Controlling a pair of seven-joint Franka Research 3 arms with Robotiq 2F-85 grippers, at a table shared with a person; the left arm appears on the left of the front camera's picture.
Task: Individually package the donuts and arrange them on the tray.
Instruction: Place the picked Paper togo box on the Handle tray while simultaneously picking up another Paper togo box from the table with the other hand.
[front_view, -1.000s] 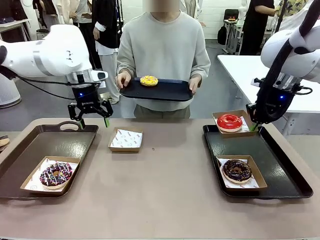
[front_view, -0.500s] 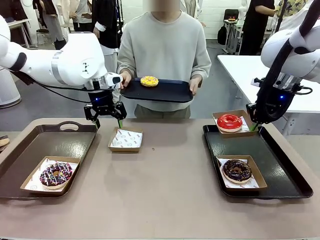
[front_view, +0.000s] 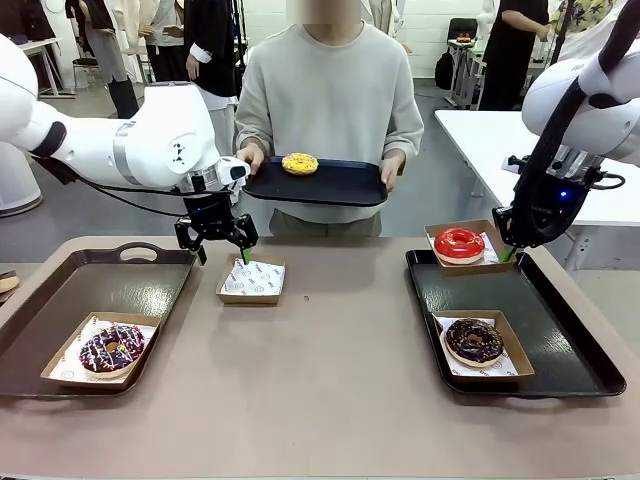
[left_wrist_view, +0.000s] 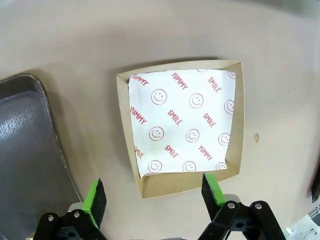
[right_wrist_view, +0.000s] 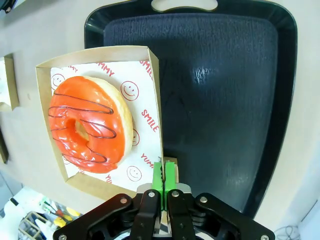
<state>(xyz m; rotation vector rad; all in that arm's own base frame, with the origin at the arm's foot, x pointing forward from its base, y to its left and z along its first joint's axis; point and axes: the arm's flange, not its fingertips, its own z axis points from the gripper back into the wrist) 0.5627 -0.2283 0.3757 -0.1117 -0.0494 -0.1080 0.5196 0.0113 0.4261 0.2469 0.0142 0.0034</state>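
Left gripper (left_wrist_view: 151, 189) hung spread above the empty carton (left_wrist_view: 170, 186) (liner (left_wrist_view: 180, 120) printed "YUMMY", "SMILE"); right gripper (right_wrist_view: 165, 170) pinched the second carton (right_wrist_view: 155, 100) by its rim, its red-iced donut (right_wrist_view: 90, 125) flat, hole upward.

Noted: white left arm (front_view: 130, 150) stretched in from the left over the bench, wrist turned down, left jaws spread wide, green pads (left_wrist_view: 94, 197) well apart. Noted: white right arm (front_view: 590, 90) bent at the right side, wrist down, right jaws pressed shut, pads (right_wrist_view: 159, 175) touching.

The left gripper (front_view: 224, 256) has swung right from the left tray (front_view: 100, 285) to, seemingly, above the empty box (front_view: 252, 279).
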